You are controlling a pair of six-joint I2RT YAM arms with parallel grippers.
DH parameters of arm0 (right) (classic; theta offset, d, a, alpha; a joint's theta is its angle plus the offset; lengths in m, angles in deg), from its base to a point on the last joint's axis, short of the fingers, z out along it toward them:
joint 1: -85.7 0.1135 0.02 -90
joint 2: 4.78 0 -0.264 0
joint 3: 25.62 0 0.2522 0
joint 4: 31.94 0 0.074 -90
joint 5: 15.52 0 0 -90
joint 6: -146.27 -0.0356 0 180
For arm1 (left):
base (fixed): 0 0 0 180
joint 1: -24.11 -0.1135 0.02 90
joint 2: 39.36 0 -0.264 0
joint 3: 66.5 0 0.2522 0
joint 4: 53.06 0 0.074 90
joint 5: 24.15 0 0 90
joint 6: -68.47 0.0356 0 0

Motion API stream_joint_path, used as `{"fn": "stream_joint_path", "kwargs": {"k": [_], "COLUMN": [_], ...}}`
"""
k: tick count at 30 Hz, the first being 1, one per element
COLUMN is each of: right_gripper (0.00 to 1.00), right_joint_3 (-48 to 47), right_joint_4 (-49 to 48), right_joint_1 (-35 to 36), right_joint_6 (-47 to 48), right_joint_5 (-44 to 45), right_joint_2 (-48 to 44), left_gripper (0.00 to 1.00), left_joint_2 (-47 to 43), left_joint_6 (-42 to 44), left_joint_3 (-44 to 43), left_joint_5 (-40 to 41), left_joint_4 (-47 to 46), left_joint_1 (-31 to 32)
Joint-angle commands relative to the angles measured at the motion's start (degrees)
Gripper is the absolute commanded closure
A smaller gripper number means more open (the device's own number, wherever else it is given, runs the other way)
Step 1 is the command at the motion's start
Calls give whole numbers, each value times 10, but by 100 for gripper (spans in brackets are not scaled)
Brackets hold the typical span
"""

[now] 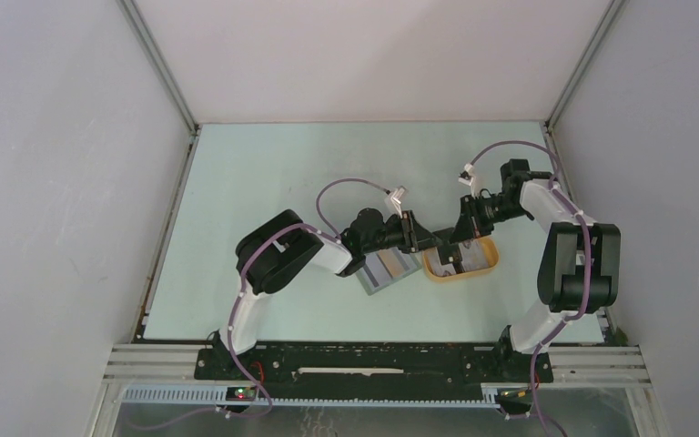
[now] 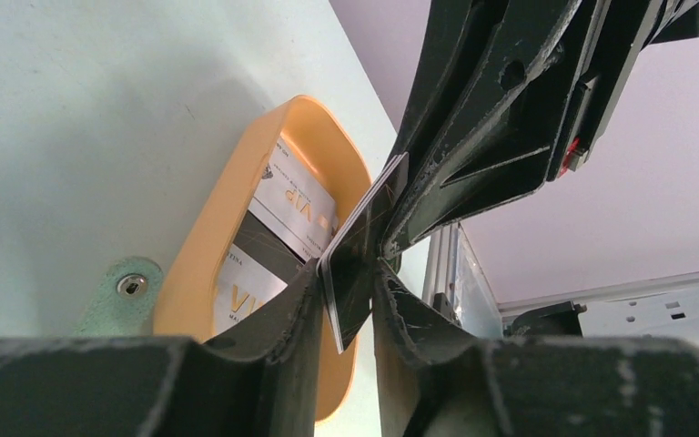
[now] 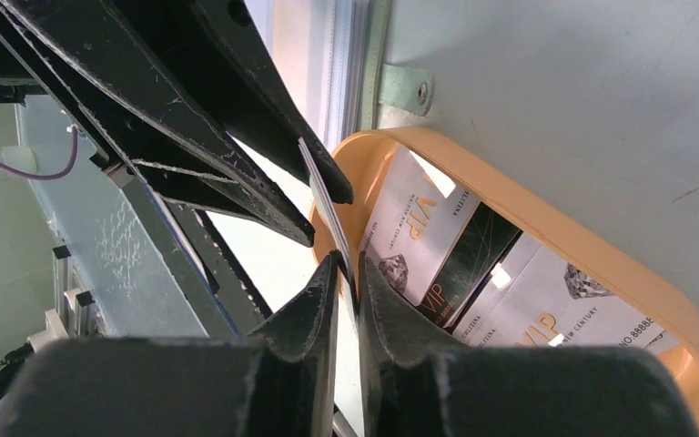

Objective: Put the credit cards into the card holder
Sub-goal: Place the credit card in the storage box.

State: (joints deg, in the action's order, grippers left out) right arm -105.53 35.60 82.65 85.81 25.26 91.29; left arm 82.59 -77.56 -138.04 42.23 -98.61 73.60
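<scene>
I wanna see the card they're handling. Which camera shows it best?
Left wrist: the held card shows its dark face. Right wrist catches only its thin edge; in top external it is too small.

pale table [image 1: 264,182] bears the card holder [image 1: 382,275] beside a yellow tray [image 1: 473,274].

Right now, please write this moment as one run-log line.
left gripper: opening around black card | right gripper: shut on same card | tray: other cards inside | card holder: open, beside tray
</scene>
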Motion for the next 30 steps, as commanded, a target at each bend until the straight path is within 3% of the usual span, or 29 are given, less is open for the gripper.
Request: {"fn": "stream_joint_path", "kwargs": {"k": [1,6,26,30], "right_gripper": [97,98,97,97], "right_joint_3": [2,-5,-34,-34], "right_joint_4": [-11,13,97,99], "right_joint_1": [-11,-22,-49,-50], "right_joint_6": [2,22,89,91], "right_joint_5": [-10,-43,-127,-129], "right_joint_2": [-10,-7,21,23], "left_gripper": [67,62,60,64], "left_joint_2": [-11,-9,23,28], "left_joint_6": [11,8,-38,-46], "left_joint_3": [-3,-4,-14,-19], "left_joint_5": [-15,-31,-62,-66], "left_joint_4": [-50,-65,-123,-134], "left_joint_1": [2,-1,-6,-6]}}
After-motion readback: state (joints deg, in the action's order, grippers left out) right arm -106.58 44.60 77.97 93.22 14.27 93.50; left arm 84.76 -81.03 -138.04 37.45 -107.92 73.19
